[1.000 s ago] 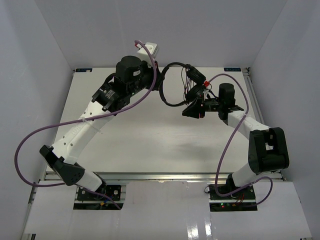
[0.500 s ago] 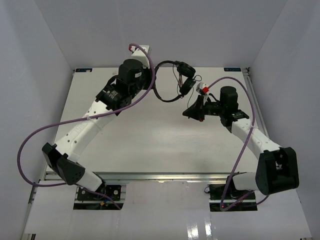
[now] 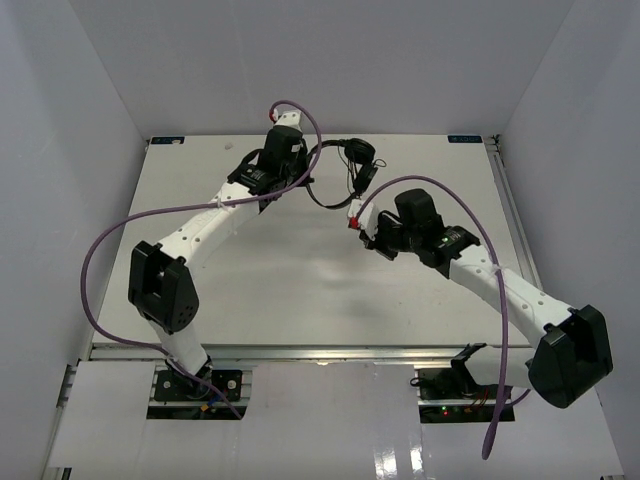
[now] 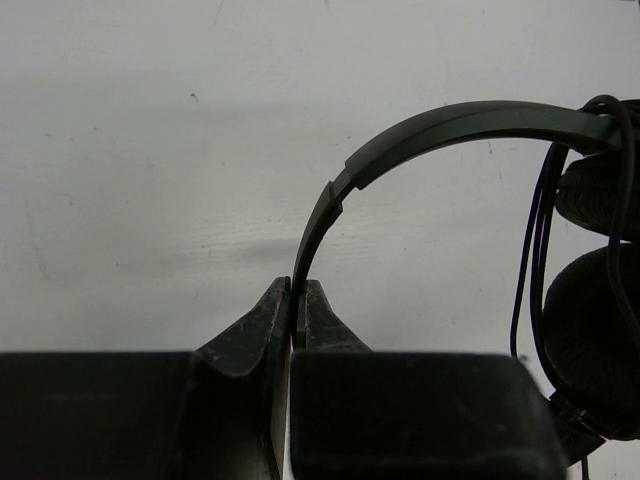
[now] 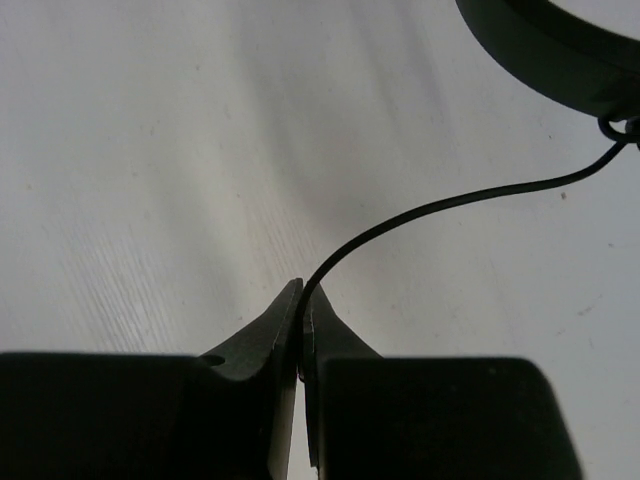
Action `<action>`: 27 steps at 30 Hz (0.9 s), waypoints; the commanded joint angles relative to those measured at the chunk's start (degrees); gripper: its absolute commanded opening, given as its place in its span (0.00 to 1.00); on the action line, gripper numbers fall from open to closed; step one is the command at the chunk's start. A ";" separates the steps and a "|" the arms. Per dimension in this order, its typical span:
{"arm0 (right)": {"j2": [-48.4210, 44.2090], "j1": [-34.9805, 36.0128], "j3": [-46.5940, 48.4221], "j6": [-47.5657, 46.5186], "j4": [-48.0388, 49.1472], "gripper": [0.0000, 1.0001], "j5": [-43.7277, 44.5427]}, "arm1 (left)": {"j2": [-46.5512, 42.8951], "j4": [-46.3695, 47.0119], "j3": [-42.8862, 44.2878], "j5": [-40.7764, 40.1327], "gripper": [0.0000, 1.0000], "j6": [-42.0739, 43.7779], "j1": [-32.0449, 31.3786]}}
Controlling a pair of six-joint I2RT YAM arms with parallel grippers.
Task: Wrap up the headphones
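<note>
The black headphones hang well above the white table at the far middle. Their thin headband (image 3: 316, 194) (image 4: 450, 120) runs into my left gripper (image 3: 302, 180) (image 4: 297, 288), which is shut on the middle of its arc. The two padded earcups (image 3: 359, 153) (image 4: 598, 345) sit together at the right of the left wrist view, with loops of cable (image 4: 530, 260) across them. A thin black cable (image 3: 356, 198) (image 5: 450, 205) drops from the earcups (image 5: 550, 40) to my right gripper (image 3: 354, 219) (image 5: 303, 290), which is shut on it well above the tabletop.
Thick purple robot cables arc over both arms, one on the left (image 3: 110, 250) and one on the right (image 3: 470, 215). The table (image 3: 250, 270) ends at a rail along the near edge (image 3: 320, 350). White walls close in the back and sides.
The right gripper has shut on the cable and moved slightly nearer. The left arm swung its elbow inward and lowered the headphones.
</note>
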 commanded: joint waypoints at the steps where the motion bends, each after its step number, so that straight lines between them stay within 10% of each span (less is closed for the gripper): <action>1: 0.94 4.95 4.65 -11.79 -5.80 0.08 21.18 | 1.90 0.15 -0.87 4.21 0.00 3.13 0.25; 10: 3.31 13.29 -0.55 -25.81 0.35 0.08 40.47 | 8.59 -3.74 -6.20 16.12 0.00 6.96 -1.43; 27: 10.23 16.20 -5.78 -30.96 9.24 0.13 38.99 | 9.63 -9.37 -6.75 29.77 0.00 14.68 -3.15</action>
